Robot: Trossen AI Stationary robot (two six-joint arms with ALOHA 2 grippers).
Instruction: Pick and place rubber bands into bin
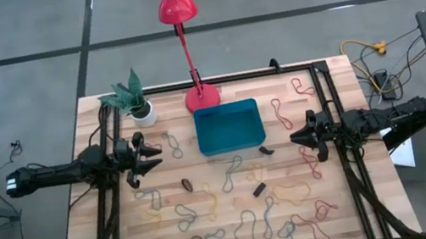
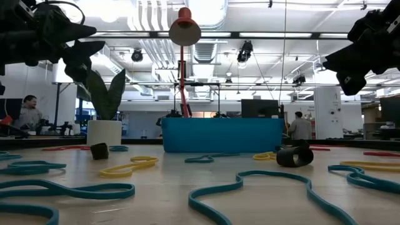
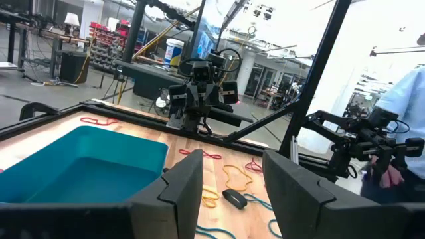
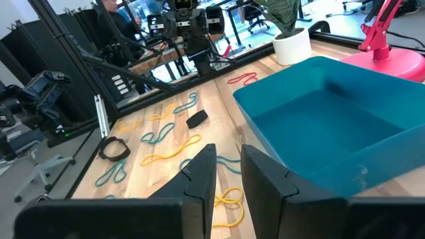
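One shallow rectangular teal-blue plastic bin (image 1: 229,126) sits toward the far middle of the wooden table (image 1: 83,217), between the two grippers; nothing shows inside it. Roughly twenty thin floppy rubber bands (image 1: 247,227) in green, yellow, red, blue, black and tan lie loose on the boards, most of them on the near half, in front of both sets of fingers, with a few red ones (image 1: 303,86) by the far right corner. Some lie as long wavy loops, and a few small black pieces lie among them.

The left gripper (image 1: 150,157) hangs above the table to the left of the bin, its fingers (image 3: 182,192) spread apart and holding nothing. The right gripper (image 1: 296,137) hangs to the right of the bin, its fingers (image 4: 199,176) a narrow gap apart, also empty.

One red desk lamp (image 1: 177,7) stands beyond the bin, and one small white plant pot (image 1: 142,111) stands off its far left corner.
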